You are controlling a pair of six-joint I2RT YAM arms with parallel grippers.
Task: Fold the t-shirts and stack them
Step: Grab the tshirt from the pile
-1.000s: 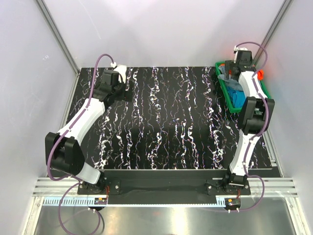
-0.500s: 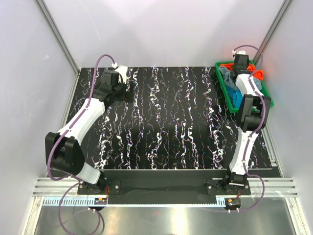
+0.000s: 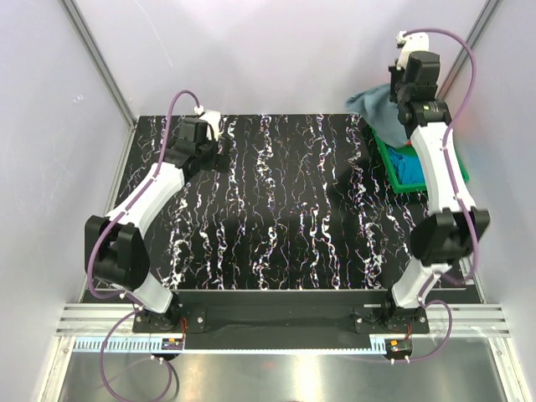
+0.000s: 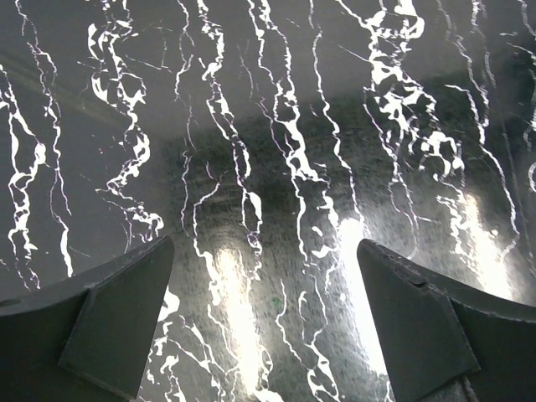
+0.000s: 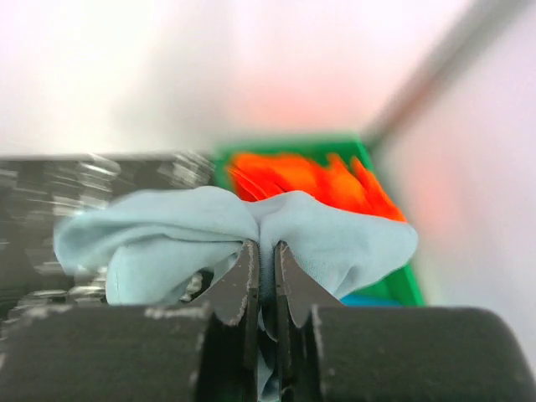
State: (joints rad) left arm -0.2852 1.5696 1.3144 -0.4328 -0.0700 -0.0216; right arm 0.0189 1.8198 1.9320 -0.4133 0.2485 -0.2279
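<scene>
The step in hand is judged to be the fetching of the first garment from the green tray (image 3: 392,170), which is seated at the two o'clock corner of the table (image 3: 285,218). The right gripper (image 5: 266,255) is seen closed to a narrow slit, with a bunched fold of the grey-blue t-shirt (image 5: 167,234) pinched between its jaws; the cloth is draped to either side of the fingers. In the top external view this shirt is held raised above the tray's twelve o'clock end, and its loose part is hung toward nine o'clock over the table's far edge. The orange t-shirt (image 5: 301,180) and the teal-blue t-shirt (image 3: 414,167) are noted inside the tray, beneath and behind the held garment; whether they are tangled with it cannot be told. The left gripper (image 4: 264,318) is observed wide open and empty, poised well above bare table surface at about ten o'clock, well apart from the tray. No folding is judged to be begun, and no stack is present. For the next move, the held shirt is expected to be carried toward the table centre, at about eight o'clock from the tray, and lowered flat. A second corner is then likely to be required from the left gripper, so that the cloth can be spread before any fold is made.
</scene>
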